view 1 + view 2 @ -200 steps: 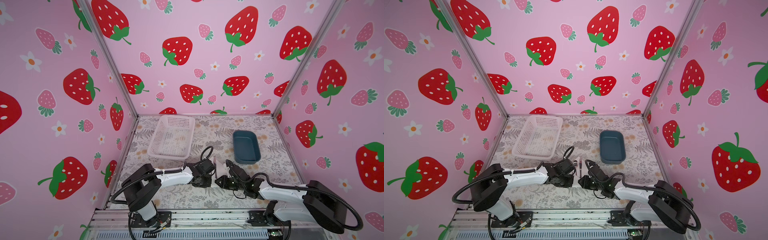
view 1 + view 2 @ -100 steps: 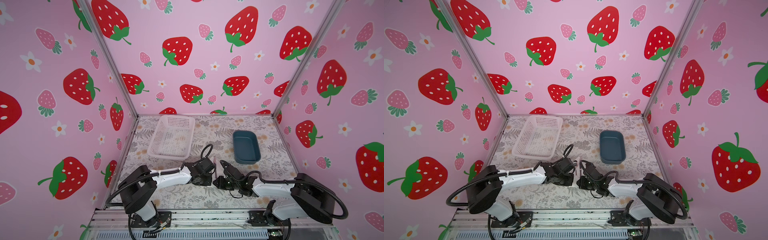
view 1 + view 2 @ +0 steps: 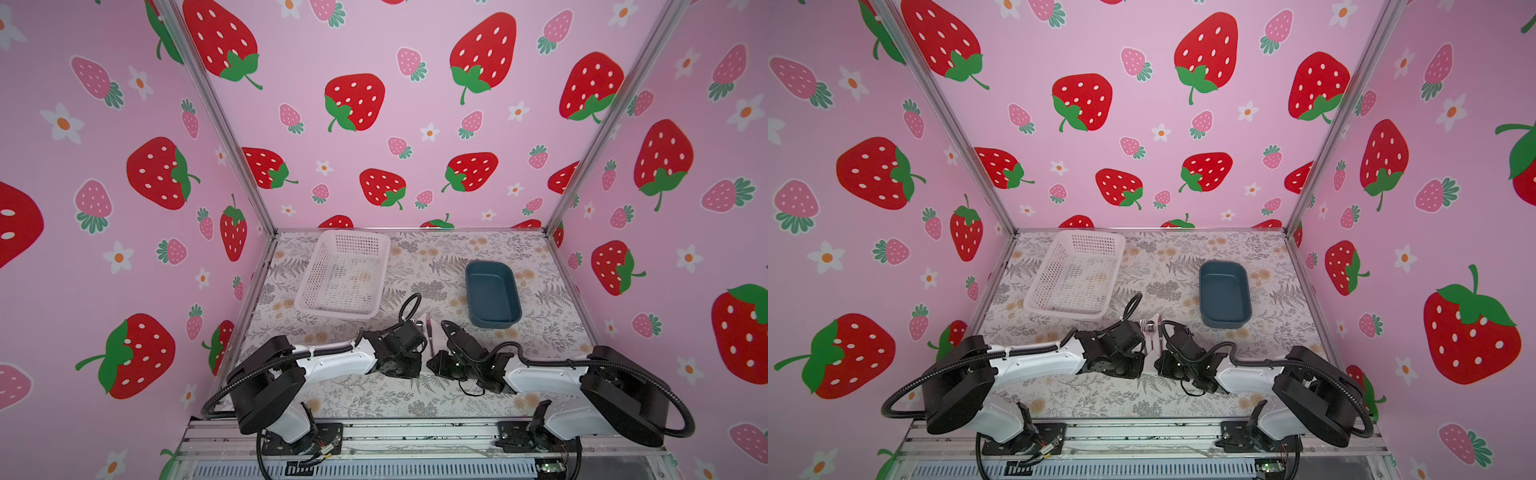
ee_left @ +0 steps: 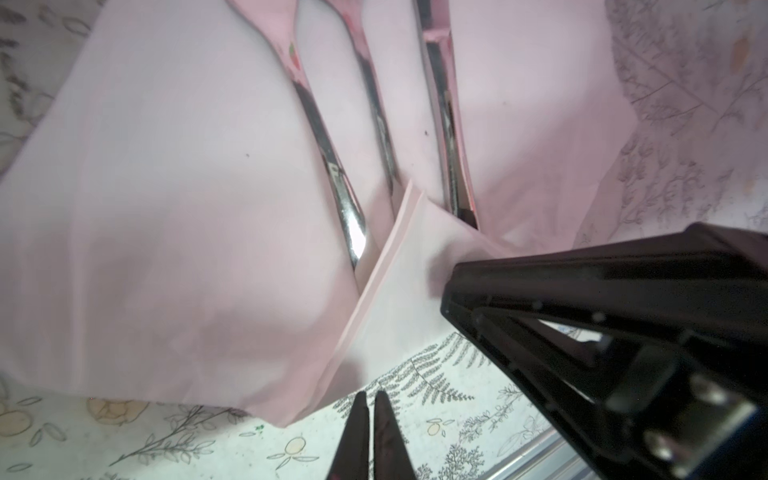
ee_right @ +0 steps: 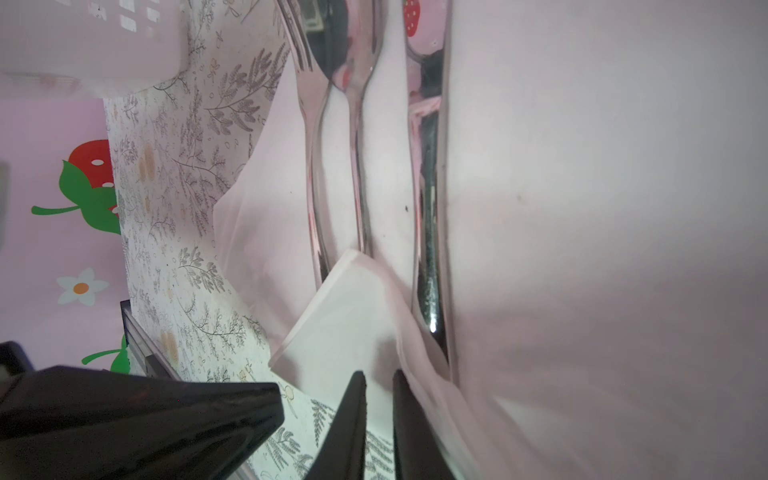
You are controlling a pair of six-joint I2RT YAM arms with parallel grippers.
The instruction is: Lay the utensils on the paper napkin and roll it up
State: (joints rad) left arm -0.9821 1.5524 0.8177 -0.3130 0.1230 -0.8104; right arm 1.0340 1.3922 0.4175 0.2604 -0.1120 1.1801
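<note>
At front middle of the floral table (image 3: 374, 399), in both top views: paper napkin (image 3: 435, 330) (image 3: 1156, 332), a white sliver, bare table towards white perforated basket (image 3: 311, 274) and blue tray (image 3: 494, 322). From left wrist: three utensils (image 4: 332, 166) side by side on pinkish sheet, one corner folded over handle ends; left gripper (image 4: 370, 401) pinched shut over bare table just off the edge. From right wrist: right gripper (image 5: 379, 378) narrowly parted at that fold, grasp unclear
</note>
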